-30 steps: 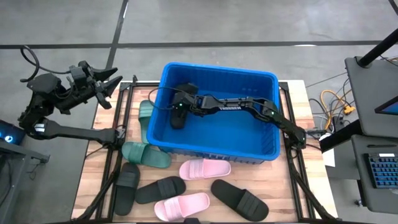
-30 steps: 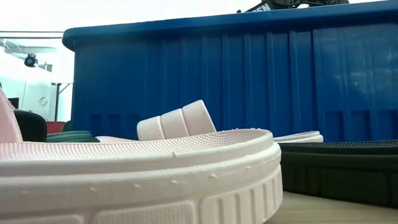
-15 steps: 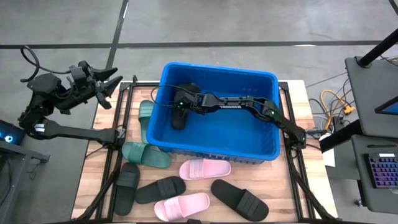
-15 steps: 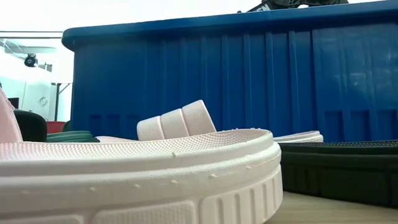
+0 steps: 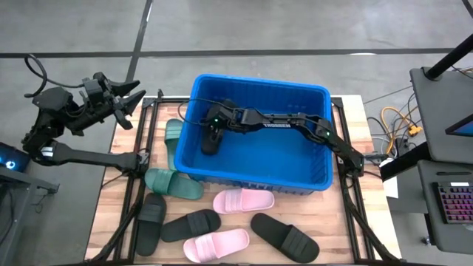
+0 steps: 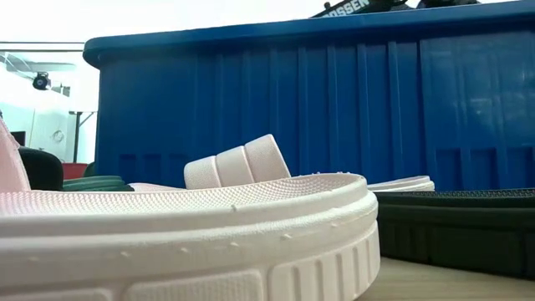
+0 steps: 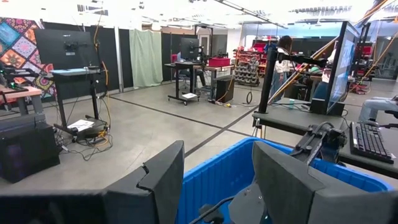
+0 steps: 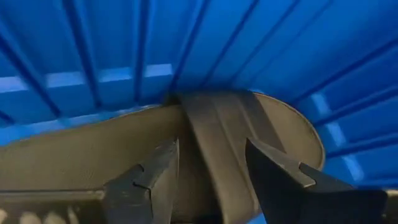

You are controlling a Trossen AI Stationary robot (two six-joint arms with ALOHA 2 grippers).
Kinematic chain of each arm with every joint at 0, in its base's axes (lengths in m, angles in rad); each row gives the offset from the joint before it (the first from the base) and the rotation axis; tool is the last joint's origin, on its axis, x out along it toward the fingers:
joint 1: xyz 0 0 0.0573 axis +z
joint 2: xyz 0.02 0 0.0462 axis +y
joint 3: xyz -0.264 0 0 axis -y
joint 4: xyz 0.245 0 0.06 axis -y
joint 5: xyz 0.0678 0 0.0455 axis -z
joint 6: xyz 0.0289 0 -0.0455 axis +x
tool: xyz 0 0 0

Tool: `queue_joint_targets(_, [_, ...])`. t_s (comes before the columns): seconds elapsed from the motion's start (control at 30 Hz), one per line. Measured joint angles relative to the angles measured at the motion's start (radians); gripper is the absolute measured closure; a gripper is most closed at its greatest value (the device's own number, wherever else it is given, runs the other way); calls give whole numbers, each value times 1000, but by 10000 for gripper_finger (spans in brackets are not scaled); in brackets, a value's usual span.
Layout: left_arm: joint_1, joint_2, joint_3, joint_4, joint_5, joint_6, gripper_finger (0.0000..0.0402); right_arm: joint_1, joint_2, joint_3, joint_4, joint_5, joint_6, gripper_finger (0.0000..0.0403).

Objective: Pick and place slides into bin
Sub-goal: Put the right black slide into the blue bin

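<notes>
One black slide (image 5: 211,138) lies inside the blue bin (image 5: 260,179), against its left wall. The right pincer (image 5: 213,124) hangs just above it with its fingers spread and nothing between them, so that slide looks delivered. Seven slides are left on the surface, among them a pink slide (image 5: 243,199) beside the bin's front wall. The left pincer (image 5: 127,101) waits open off the surface's left edge. The right arm's lettering reads partly "OSSEN".
</notes>
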Motion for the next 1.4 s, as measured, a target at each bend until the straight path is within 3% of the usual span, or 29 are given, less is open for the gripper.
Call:
queue_joint_targets(0.27, [0, 0, 0, -8, 0, 0, 226, -3, -2, 95, -20, -32, 30, 266])
queue_joint_targets(0.53, [0, 0, 0, -8, 0, 0, 226, -3, -8, 367, -194, -49, 41, 331])
queue_joint_targets(0.8, [0, 0, 0, -8, 0, 2, 226, 3, -276, 275, -148, -198, 96, 353])
queue_joint_targets(1.0, [0, 0, -1, -7, 0, 2, 226, 43, -469, 206, -162, -252, 144, 326])
queue_joint_targets(1.4, [0, -17, -6, -7, 25, 2, 226, 309, -710, 78, -453, -255, 505, 193])
